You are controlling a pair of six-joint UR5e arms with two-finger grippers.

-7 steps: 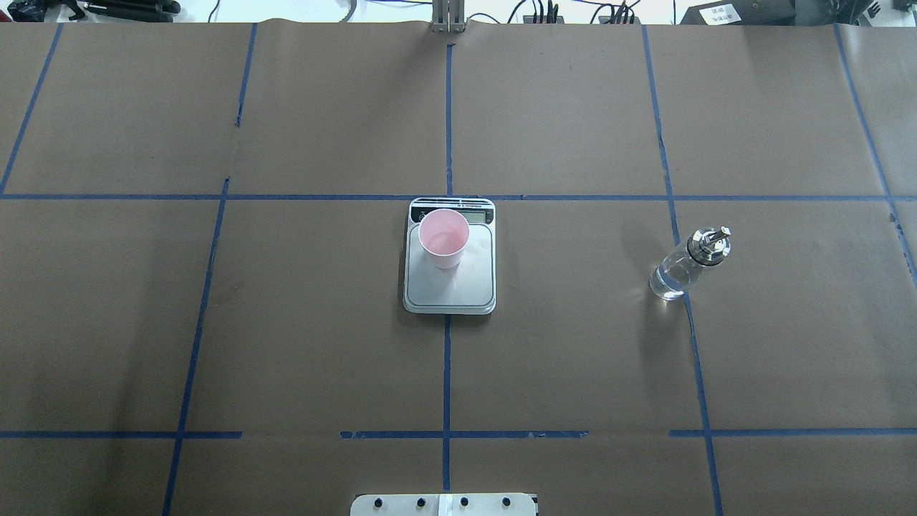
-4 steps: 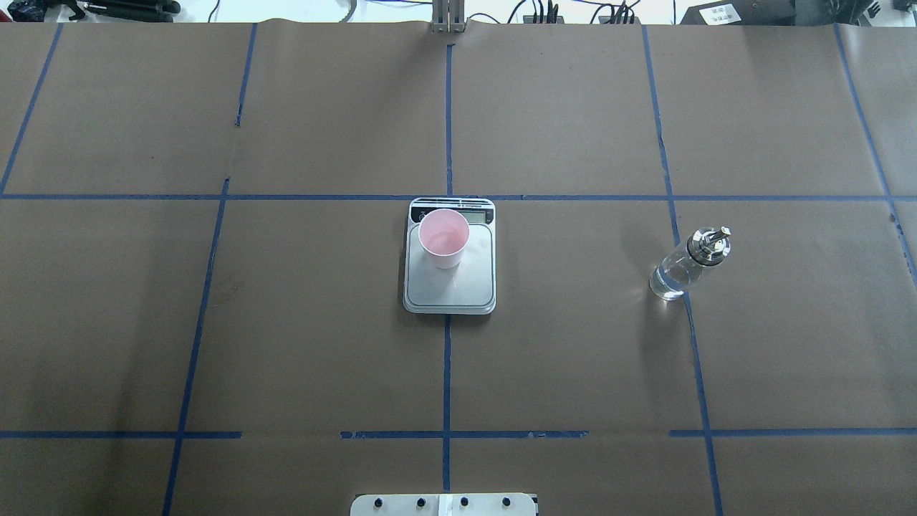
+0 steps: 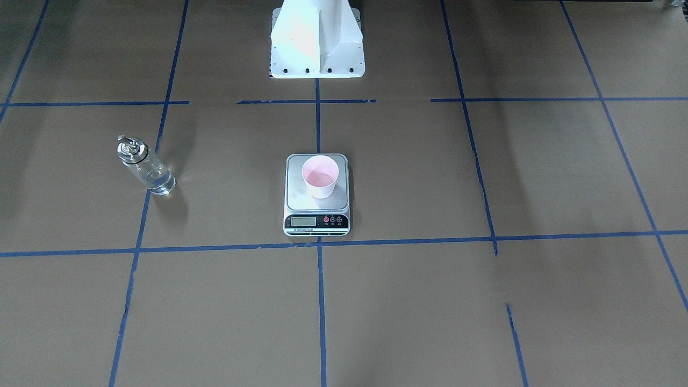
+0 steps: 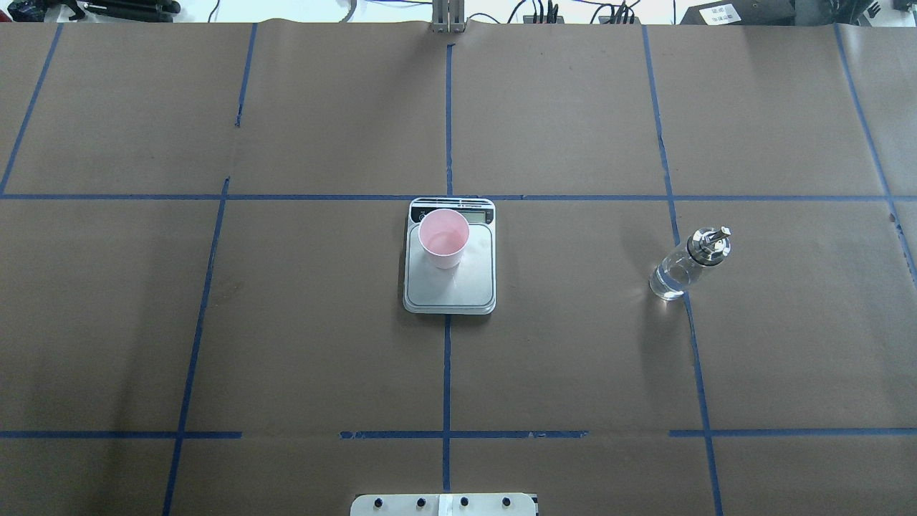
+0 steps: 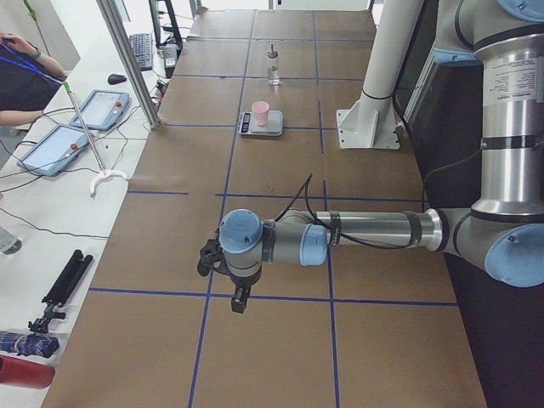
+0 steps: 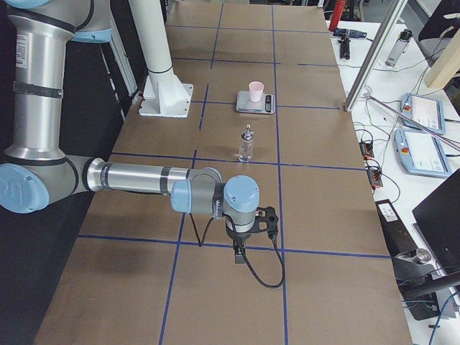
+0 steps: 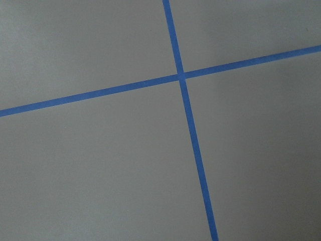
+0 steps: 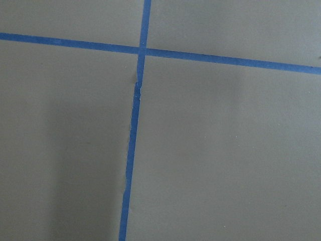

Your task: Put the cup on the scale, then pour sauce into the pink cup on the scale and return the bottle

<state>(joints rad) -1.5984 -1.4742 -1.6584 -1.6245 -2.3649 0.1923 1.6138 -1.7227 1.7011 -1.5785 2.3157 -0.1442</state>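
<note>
Both arms held low at the worktop's ends, well apart from the scale – cup on the platform, bottle standing alone.

The left gripper (image 5: 240, 299) hangs over a blue tape crossing far to the robot's left of the scale (image 4: 450, 288), and the right gripper (image 6: 238, 254) hangs as far to its right; each shows only from a side camera, so I cannot tell whether the fingers are spread or pressed together. Neither holds anything. The cup (image 4: 444, 241) stands upright on the scale's steel platform, near the middle and clear of the display; its pink inside looks darker at the bottom, but I cannot tell whether liquid lies there. The bottle (image 4: 683, 266) stands upright on the worktop (image 4: 573, 358), well to the robot's right of the scale – between it and the right gripper – with clear sauce (image 4: 666, 282) in its lower part and its metal spout cap on.
</note>
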